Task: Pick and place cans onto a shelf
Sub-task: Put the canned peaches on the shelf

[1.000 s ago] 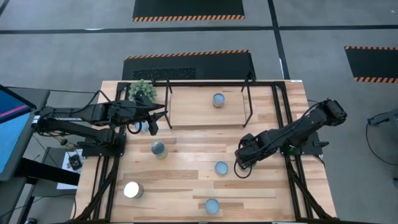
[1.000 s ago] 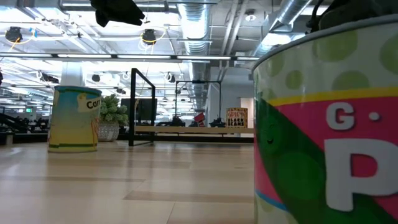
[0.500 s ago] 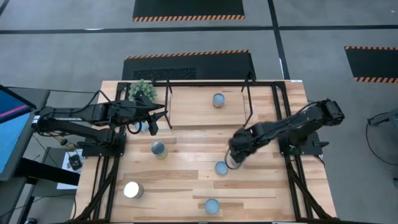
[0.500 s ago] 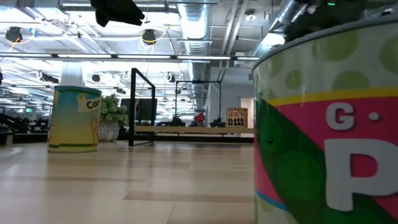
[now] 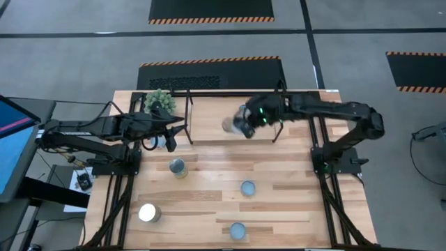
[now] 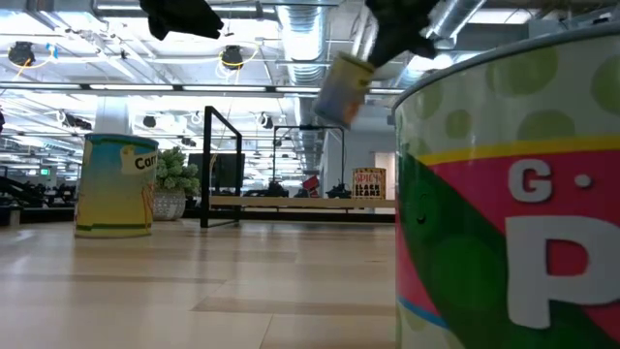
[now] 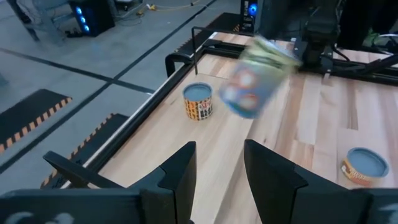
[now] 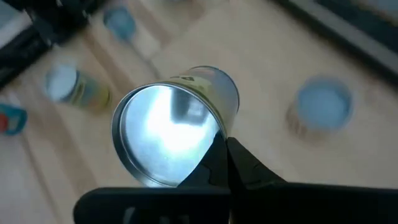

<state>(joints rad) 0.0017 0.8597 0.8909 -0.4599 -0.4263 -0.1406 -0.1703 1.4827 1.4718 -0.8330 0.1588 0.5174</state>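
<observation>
While tilted, can in R gripper

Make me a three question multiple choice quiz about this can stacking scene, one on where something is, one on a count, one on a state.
1. Where is the right gripper?
A. Over the shelf board
B. At the table's near edge
C. Beside the plant

2. How many cans stand on the table off the shelf, in the high view?
A. One
B. Five
C. Seven

3. How is the carried can oriented?
A. Upright
B. Tilted
C. Upside down on the table

Answers: 1 A, the high view shows the right gripper above the shelf's wood board. 2 B, the can by the left gripper and four others. 3 B, the low view shows it leaning in the air.
</observation>
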